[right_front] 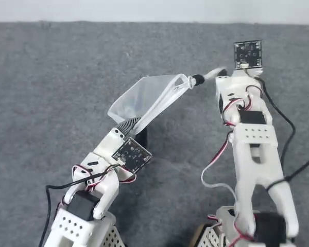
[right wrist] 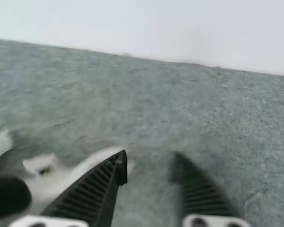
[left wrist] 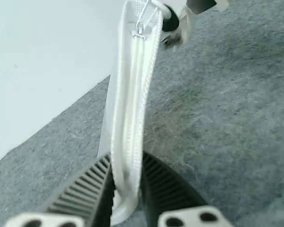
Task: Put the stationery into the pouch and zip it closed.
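The white mesh pouch (right_front: 144,100) hangs off the grey mat, stretched between the two arms. My left gripper (right_front: 130,126) is shut on its lower end, with the zip band (left wrist: 130,118) pinched between the ribbed pads (left wrist: 163,187). The zip slider (left wrist: 140,29) sits at the far end, by a black knob on a white pull cord (right_front: 198,80). My right gripper (right wrist: 149,168) is open just beyond that end. The knob (right wrist: 4,196) and cord lie outside its jaws, beside one finger (right wrist: 102,184). I cannot make out what is inside the pouch.
Grey felt mat (right_front: 51,92) covers the table, with a white wall behind (right_front: 144,10). Both arm bases stand at the near edge, and loose cables (right_front: 288,134) run along the right arm.
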Robot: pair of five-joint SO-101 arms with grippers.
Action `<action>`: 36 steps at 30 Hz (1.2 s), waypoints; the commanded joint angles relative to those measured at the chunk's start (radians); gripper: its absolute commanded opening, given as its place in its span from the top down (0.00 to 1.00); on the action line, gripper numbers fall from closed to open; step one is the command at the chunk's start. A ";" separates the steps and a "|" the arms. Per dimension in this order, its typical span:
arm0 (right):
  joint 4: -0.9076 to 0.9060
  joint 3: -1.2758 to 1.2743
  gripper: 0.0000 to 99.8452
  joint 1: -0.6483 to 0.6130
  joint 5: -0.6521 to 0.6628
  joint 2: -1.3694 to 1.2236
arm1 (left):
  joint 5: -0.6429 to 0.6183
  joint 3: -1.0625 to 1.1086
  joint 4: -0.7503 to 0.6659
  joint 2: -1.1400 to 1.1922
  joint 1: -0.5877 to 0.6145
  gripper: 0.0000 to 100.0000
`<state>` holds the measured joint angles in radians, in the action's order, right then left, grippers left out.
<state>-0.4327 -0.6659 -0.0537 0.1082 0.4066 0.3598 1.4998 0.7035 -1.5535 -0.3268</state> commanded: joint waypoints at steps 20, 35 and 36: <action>-0.604 0.072 0.74 -0.274 0.189 0.493 | 0.008 -0.038 0.014 -0.005 0.021 0.99; -0.484 -0.071 0.74 -0.437 0.189 0.493 | 0.008 -0.038 0.014 -0.005 0.021 0.99; -0.463 -0.075 0.74 -0.437 0.189 0.470 | 0.008 -0.038 0.014 -0.005 0.021 0.99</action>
<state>-0.9666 -0.7457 -0.4818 0.2831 0.8976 0.3598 1.4998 0.7050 -1.5535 -0.3268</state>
